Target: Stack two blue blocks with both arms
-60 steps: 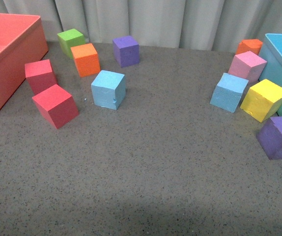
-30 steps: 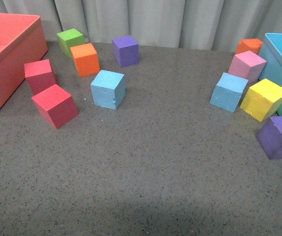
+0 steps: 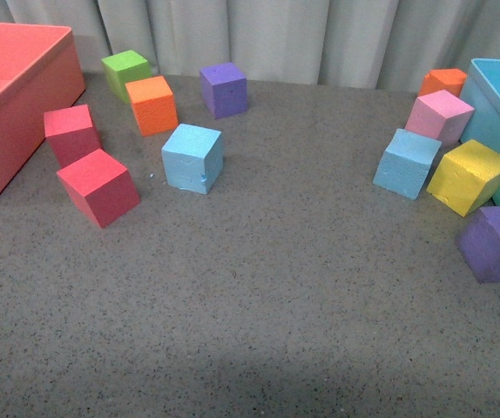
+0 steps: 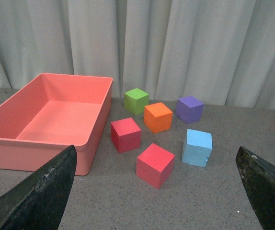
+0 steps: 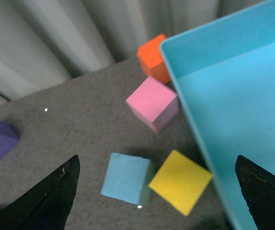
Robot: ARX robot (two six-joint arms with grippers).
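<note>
This looks to me like a robot test bench in a lab rather than a home. I face a grey speckled tabletop (image 3: 276,305), closed off at the far side by a plain pale curtain (image 3: 320,35). The things on it are staged props: a coral plastic bin (image 3: 15,131) at far left, a light-blue bin (image 3: 498,131) at right, and loose foam cubes between them, among them a green cube (image 3: 126,70), a yellow cube (image 3: 469,177) and a sky-blue cube (image 3: 192,158).

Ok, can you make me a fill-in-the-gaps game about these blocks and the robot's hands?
The left sky-blue foam cube and the right sky-blue foam cube make ___ blue blocks.
Nearest the green foam cube sits the ___ one.
The coral plastic bin holds ___ cubes.
The black left gripper and right gripper are both ___, gripping nothing.
Missing words: two, orange, no, open.
</note>
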